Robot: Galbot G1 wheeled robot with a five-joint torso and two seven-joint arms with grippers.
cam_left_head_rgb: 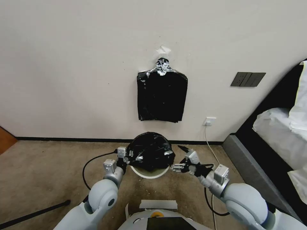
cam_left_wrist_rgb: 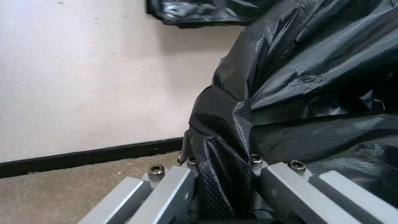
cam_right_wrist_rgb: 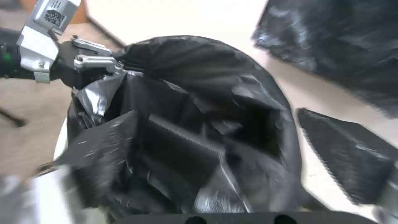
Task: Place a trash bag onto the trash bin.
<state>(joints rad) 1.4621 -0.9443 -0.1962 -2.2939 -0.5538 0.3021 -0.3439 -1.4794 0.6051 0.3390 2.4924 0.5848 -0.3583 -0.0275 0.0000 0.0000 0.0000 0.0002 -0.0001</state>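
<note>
Head view. Bin (cam_left_head_rgb: 147,174): cream-white, round, on the carpet (cam_left_head_rgb: 48,166) near the wall (cam_left_head_rgb: 80,64); only the near arc of its rim is visible. Bag (cam_left_head_rgb: 150,152): glossy black film, sagging into the bin's mouth, covering most of it and lying over the far rim. Left gripper (cam_left_head_rgb: 127,158): at the bin's left side, touching the bag's edge, fingers clamped on a fold of the film. Right gripper (cam_left_head_rgb: 181,158): just right of the bin, apart from the bag, fingers spread wide and holding nothing. Bundle (cam_left_head_rgb: 162,95): flat black stack with a silver-taped top, hung on the wall above the bin. Switch plate (cam_left_head_rgb: 248,79) and outlet (cam_left_head_rgb: 209,121): on the wall, right of the bin. Bed (cam_left_head_rgb: 278,127): well right of the bin.

Left wrist view. Left gripper (cam_left_wrist_rgb: 224,180): two grey fingers (cam_left_wrist_rgb: 174,193) pinch a pleated strip of the bag (cam_left_wrist_rgb: 307,93) between them. Bundle (cam_left_wrist_rgb: 199,12): lower edge visible on the wall (cam_left_wrist_rgb: 83,77) beyond the bag. Baseboard (cam_left_wrist_rgb: 91,157): dark strip where wall meets carpet (cam_left_wrist_rgb: 62,193).

Right wrist view. Bag (cam_right_wrist_rgb: 199,124): open and sagging into the bin (cam_right_wrist_rgb: 60,146), whose pale rim peeks out at one side. Left gripper (cam_right_wrist_rgb: 118,67): at the bag's far edge, gripping the film. Right gripper: one ridged black pad (cam_right_wrist_rgb: 348,155) stands clear of the bag, jaws parted. Bundle (cam_right_wrist_rgb: 331,40): blurred, beyond the bin.
</note>
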